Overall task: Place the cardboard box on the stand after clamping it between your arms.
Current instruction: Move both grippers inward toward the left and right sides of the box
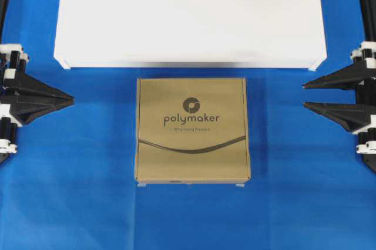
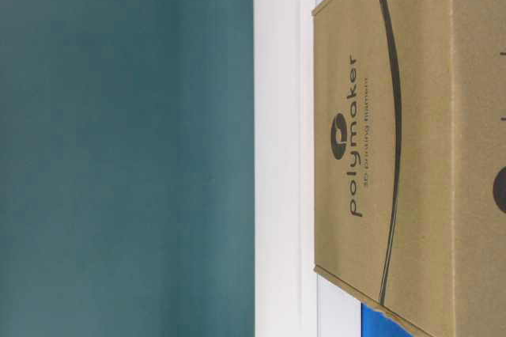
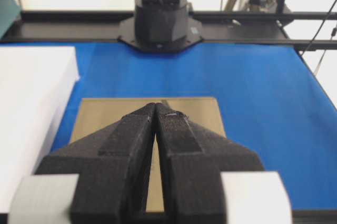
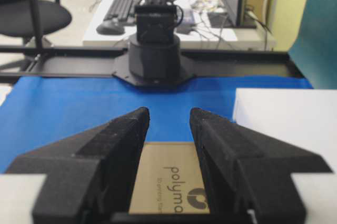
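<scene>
With the box (image 1: pixel 192 131) flat on the bench just before the stand (image 1: pixel 189 18), the closed left tool (image 1: pixel 71 101) and partly parted, empty right tool (image 1: pixel 304 95) should press its opposite sides level.

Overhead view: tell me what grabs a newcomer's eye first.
The brown cardboard box with its dark polymaker logo lies flat in the middle of the blue table cover. Just beyond it sits the wide white stand, much broader than the box and apart from it. At either edge a black gripper points inward, the left gripper shut and the right gripper with its jaws apart, neither touching the box.
</scene>
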{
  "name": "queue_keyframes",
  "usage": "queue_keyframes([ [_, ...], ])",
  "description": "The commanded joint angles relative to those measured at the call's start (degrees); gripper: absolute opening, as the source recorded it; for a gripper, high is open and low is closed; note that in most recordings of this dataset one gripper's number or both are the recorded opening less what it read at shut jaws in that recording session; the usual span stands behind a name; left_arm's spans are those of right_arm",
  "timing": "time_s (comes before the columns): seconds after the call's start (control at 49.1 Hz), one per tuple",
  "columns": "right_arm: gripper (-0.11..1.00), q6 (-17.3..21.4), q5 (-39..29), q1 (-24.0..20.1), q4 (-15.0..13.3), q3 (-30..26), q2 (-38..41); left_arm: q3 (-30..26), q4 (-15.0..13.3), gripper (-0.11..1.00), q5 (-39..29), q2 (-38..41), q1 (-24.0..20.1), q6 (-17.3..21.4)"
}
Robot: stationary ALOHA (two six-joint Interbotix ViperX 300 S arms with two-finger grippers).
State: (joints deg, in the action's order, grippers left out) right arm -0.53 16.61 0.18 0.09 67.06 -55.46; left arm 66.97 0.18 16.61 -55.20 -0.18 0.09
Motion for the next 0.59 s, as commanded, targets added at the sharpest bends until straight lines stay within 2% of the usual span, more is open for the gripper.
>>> queue_keyframes([
  [0.0,0.14,1.1,0.4,-0.4,0.3,-1.0,0.7,-1.3,2.4,0.05,-0.9,0.7,0.7,-1.1],
  [0.061,0.18,1.4,-2.7,-0.4,1.5,-1.8,0.9,-2.0,2.4,0.02,-2.6,1.0,0.7,-1.5],
  [0.183,0.04,2.5,-14.5,-0.4,2.4,-4.1,1.4,-4.2,2.4,0.00,-9.6,2.3,0.7,-1.8],
  [0.366,0.01,4.0,-32.7,-0.3,2.4,-8.1,3.9,-9.4,2.5,0.00,-27.6,6.9,0.4,-1.8],
  [0.448,0.01,4.2,-37.9,-0.3,2.4,-9.5,5.6,-11.8,2.5,0.00,-33.8,9.6,0.4,-1.5],
  [0.57,0.01,4.1,-43.0,-0.3,2.3,-11.5,9.8,-13.3,2.5,0.00,-37.0,12.7,0.4,-1.4],
])
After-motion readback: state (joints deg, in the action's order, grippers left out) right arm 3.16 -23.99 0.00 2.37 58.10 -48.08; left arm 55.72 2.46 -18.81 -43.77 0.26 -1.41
